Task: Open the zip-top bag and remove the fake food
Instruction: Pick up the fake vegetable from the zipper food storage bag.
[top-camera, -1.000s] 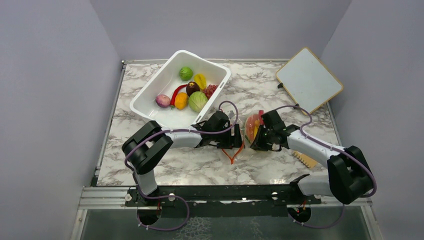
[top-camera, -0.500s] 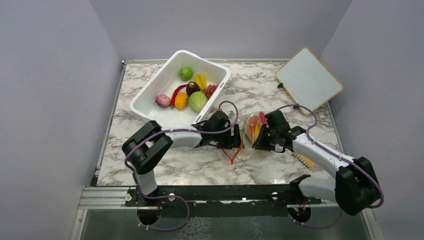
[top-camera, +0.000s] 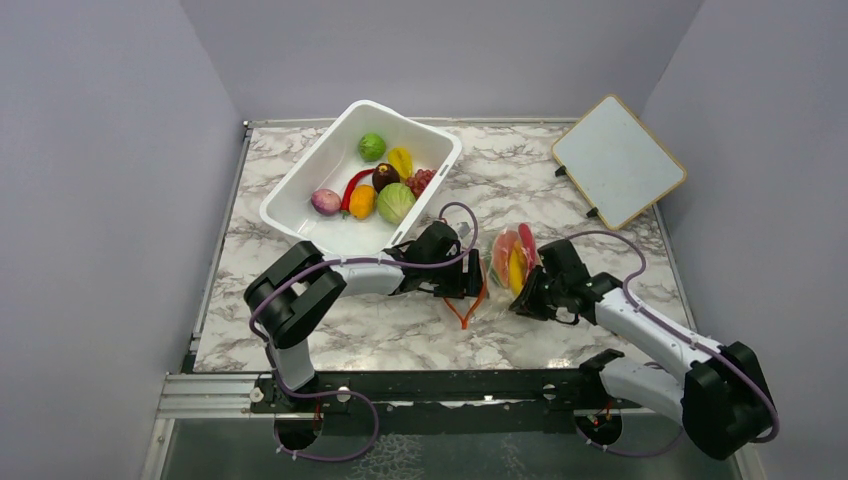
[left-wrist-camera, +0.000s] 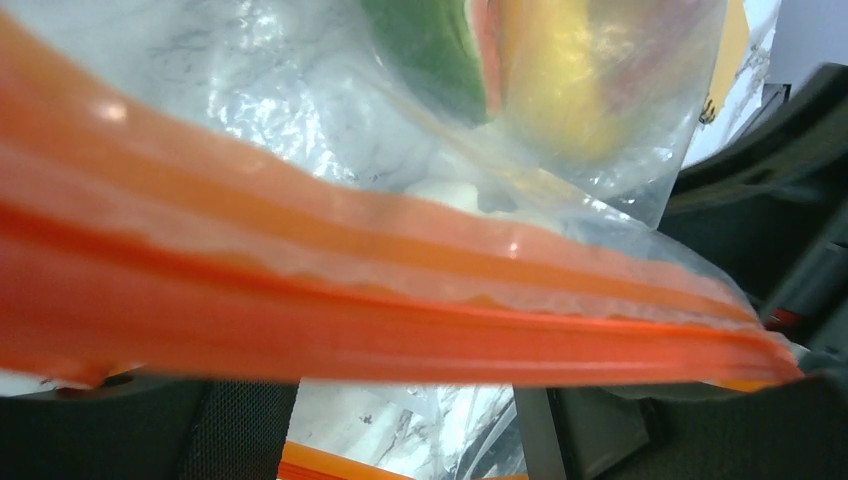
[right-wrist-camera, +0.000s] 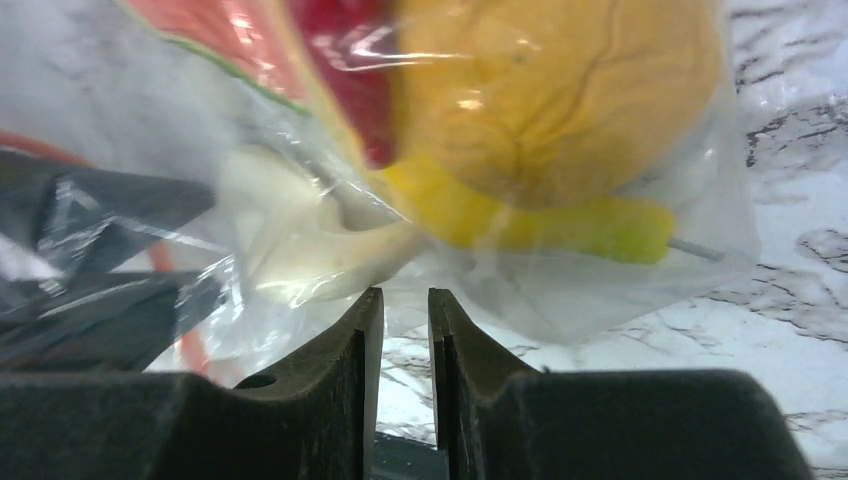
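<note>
1. Jaws of the right gripper (top-camera: 522, 300) sit drawn almost together, a thin slit between them at the lower edge of the zip-top bag (top-camera: 497, 298). Whether they pinch any film cannot be told.
2. Over the last second the right arm has pulled back toward the near edge. The fake food (top-camera: 512, 262), which the gripper head crowded before, now shows clear from above.
3. Across from it, the left gripper (top-camera: 468, 283) has not moved. Its jaws stand spread wide, with the orange zip strip (left-wrist-camera: 400, 330) stretched across the wrist view.
4. Between the two grippers the bag lies on the marble surface (top-camera: 380, 330), near the white tub (top-camera: 300, 200). An orange fruit (right-wrist-camera: 560, 100), banana (right-wrist-camera: 560, 225) and watermelon slice (right-wrist-camera: 200, 30) remain inside the film.
5. The strip's lips look parted, so the mouth appears open. Nothing is out yet, and the retreat likely sets up a tip or a reach.
</note>
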